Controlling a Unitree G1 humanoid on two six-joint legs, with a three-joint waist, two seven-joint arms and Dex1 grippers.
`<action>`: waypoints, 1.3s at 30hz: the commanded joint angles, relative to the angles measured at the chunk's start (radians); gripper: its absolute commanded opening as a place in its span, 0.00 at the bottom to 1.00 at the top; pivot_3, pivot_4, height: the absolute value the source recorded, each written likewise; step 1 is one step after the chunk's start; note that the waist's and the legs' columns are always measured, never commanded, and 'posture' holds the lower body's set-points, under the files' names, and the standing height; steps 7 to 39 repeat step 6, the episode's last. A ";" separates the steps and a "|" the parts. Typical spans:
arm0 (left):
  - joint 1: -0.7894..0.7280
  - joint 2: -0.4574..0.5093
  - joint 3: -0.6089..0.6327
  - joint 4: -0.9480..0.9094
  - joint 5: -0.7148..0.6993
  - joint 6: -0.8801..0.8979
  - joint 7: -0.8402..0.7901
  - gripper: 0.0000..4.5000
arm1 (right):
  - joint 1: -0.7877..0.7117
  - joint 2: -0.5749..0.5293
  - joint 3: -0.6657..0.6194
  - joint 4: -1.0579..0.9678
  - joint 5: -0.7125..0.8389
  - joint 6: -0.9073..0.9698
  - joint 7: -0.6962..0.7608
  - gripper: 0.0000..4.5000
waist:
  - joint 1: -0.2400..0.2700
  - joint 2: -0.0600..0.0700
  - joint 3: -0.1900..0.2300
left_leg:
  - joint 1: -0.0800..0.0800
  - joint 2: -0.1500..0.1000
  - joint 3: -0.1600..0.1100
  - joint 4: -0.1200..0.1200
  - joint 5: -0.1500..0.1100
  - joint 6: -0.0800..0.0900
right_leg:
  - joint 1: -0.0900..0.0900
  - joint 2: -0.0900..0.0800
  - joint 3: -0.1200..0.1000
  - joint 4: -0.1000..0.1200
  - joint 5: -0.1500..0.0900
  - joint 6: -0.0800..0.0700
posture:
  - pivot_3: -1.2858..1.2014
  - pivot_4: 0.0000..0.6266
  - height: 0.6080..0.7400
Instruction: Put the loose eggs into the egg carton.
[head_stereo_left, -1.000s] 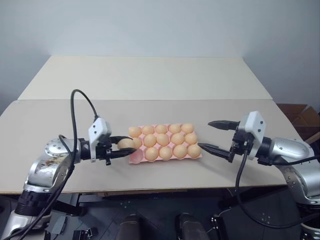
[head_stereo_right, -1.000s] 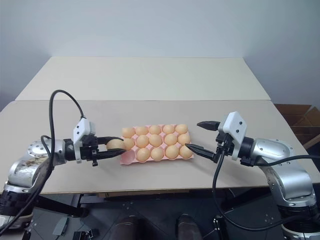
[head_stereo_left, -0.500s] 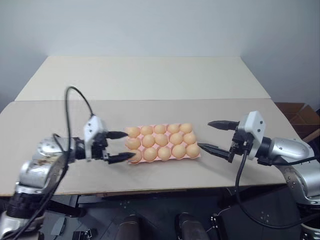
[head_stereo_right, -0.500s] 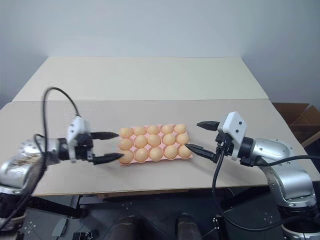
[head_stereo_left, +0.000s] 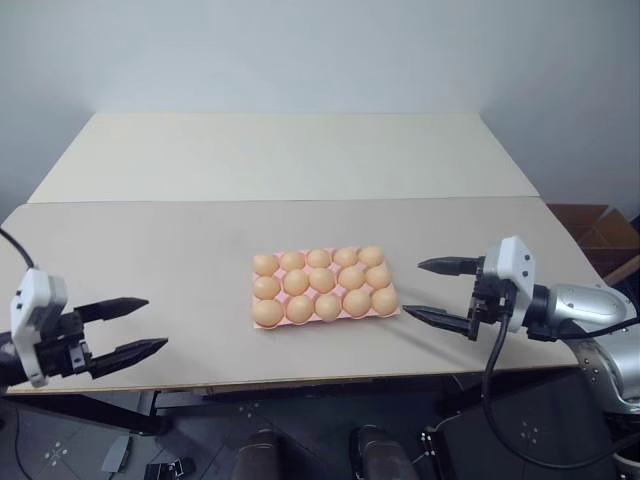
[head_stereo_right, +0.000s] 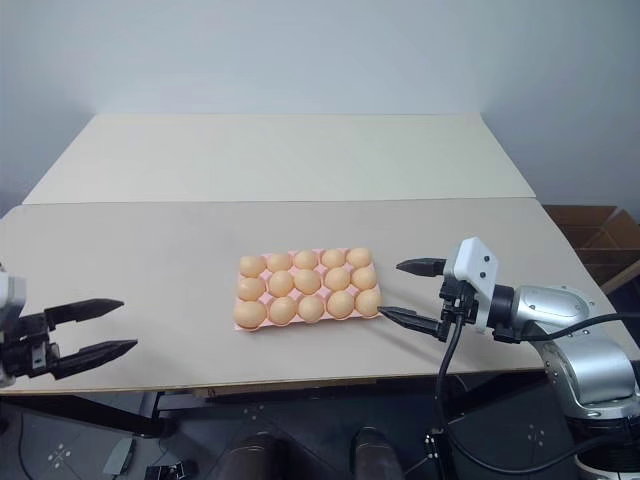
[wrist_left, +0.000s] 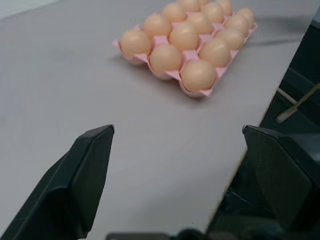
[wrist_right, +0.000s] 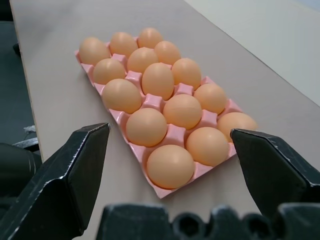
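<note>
The pale pink egg carton (head_stereo_left: 257, 325) lies flat on the middle of the near table, and a tan-orange egg (head_stereo_left: 267, 312) sits in every one of its cups. No loose eggs are in view on the table. My left gripper (head_stereo_left: 157, 322) hovers open and empty at the table's front left, well away from the carton. Just off the carton's right end, my right gripper (head_stereo_left: 412, 288) is open and empty, pointing at the carton. The right wrist view looks over the full carton (wrist_right: 162, 191) between the fingers (wrist_right: 75, 170).
A second pale table (head_stereo_left: 290, 150) adjoins the near one at the back. The near table's front edge (head_stereo_left: 300, 382) runs just below both grippers. A cardboard box (head_stereo_left: 603, 228) stands on the floor at the far right.
My left gripper opened, left its egg in the carton's near left corner cup, and drew far back to the left. The right gripper has moved a little toward the table's front edge.
</note>
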 joint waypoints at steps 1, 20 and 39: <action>0.022 -0.029 0.069 -0.092 -0.047 0.012 0.052 1.00 | 0.010 -0.006 -0.037 -0.022 0.018 -0.027 0.010 1.00 | 0.006 0.000 0.000 | 0.000 0.000 0.000 0.000 0.000 0.000 | 0.001 0.000 0.000 0.000 0.000 0.000 | 0.52 0.24 1.00; 0.031 -0.048 0.091 -0.135 -0.082 0.029 0.101 1.00 | 0.008 -0.012 -0.039 -0.014 0.022 -0.026 0.016 1.00 | 0.010 0.000 0.000 | 0.000 0.000 0.001 0.000 0.000 0.000 | 0.000 0.000 0.001 0.000 0.000 0.000 | 0.52 0.24 1.00; 0.031 -0.048 0.091 -0.135 -0.082 0.029 0.101 1.00 | 0.008 -0.012 -0.039 -0.014 0.022 -0.026 0.016 1.00 | 0.010 0.000 0.000 | 0.000 0.000 0.001 0.000 0.000 0.000 | 0.000 0.000 0.001 0.000 0.000 0.000 | 0.52 0.24 1.00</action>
